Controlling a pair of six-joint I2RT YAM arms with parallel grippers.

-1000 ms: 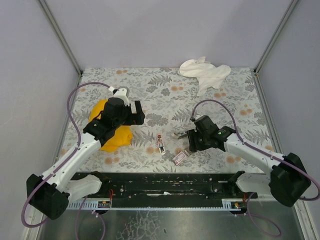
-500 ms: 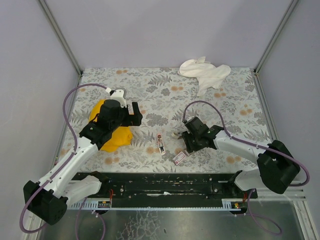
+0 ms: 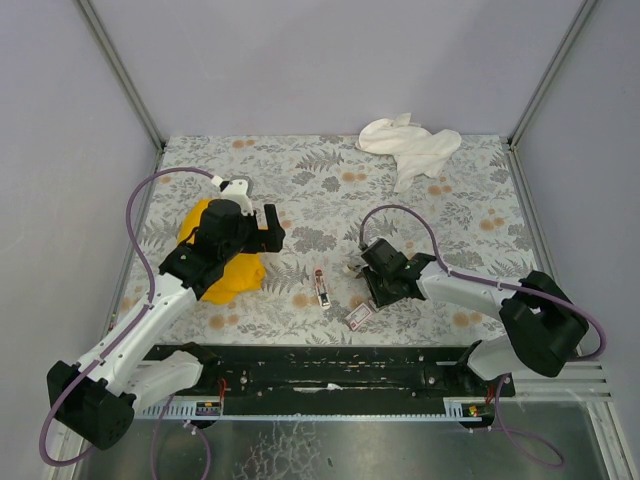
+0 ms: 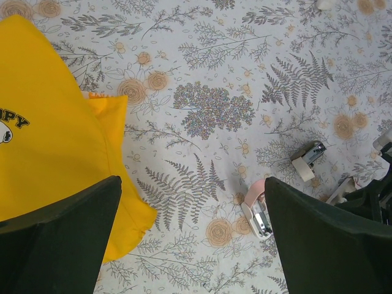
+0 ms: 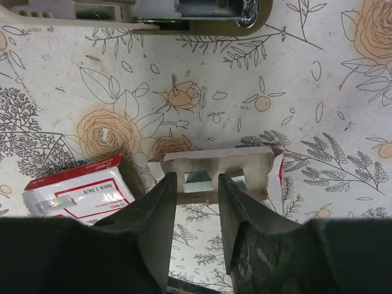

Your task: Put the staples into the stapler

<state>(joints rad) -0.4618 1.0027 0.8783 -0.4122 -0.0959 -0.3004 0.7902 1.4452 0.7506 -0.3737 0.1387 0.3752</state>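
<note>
Staples: a silvery metal staple strip (image 5: 197,179) lies in a grey-brown cardboard tray (image 5: 214,160) on the floral-print worktop (image 5: 306,79), directly between the fingers of the right gripper (image 5: 197,184).
Right gripper: its jaws are narrowly parted, with one finger at each side of the strip. It cannot be told whether they press on it.
Box: the red-and-white cardboard box (image 5: 79,191) lies just left of the tray in the right wrist view.
Stapler: the small pink plastic stapler (image 3: 320,287) lies flat mid-worktop, near the right gripper on its left and apart from it.
Left gripper: the left gripper (image 4: 193,184) is spread wide and holds nothing. It hangs over the edge of a yellow cloth (image 4: 49,122).
Beyond the tray: a pale beige block with a metal part (image 5: 141,15).
Change: since a second ago the right arm has swung inward, bringing its gripper closer to the stapler. Stapler and box lie where they did.
</note>
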